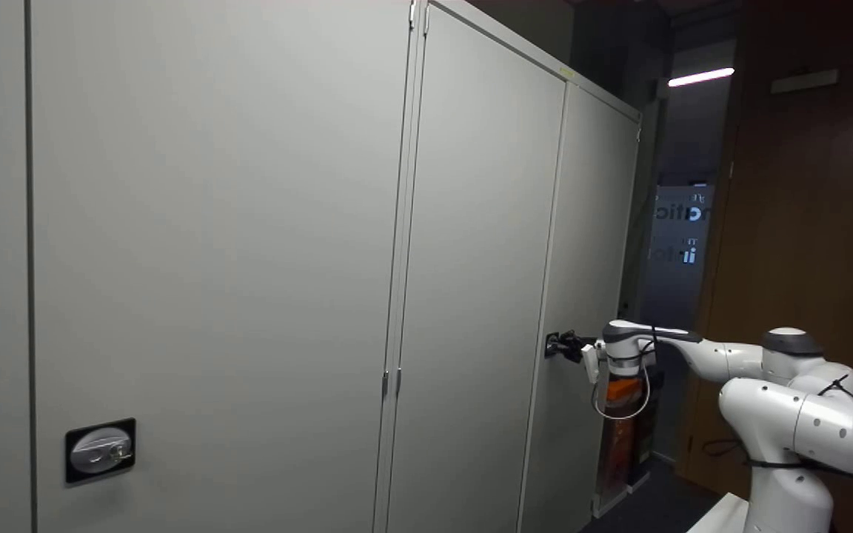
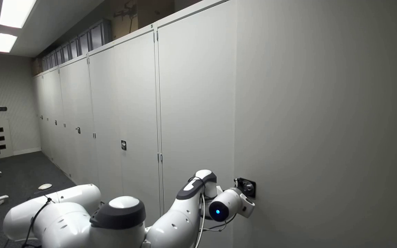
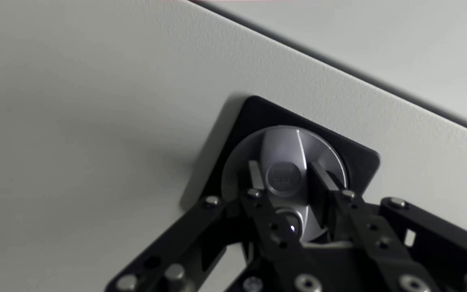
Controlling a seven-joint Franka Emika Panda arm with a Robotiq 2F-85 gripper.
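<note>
Snugly, fingers pinch the silver handle on a cabinet door, its raised ridge seemingly offering the surest purchase.

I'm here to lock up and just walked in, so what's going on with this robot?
A white robot arm reaches out to a tall grey cabinet door. Its gripper is closed on the silvery handle, with its jaws to either side. The handle sits at an angle to its square black plate, and the door looks shut.
</note>
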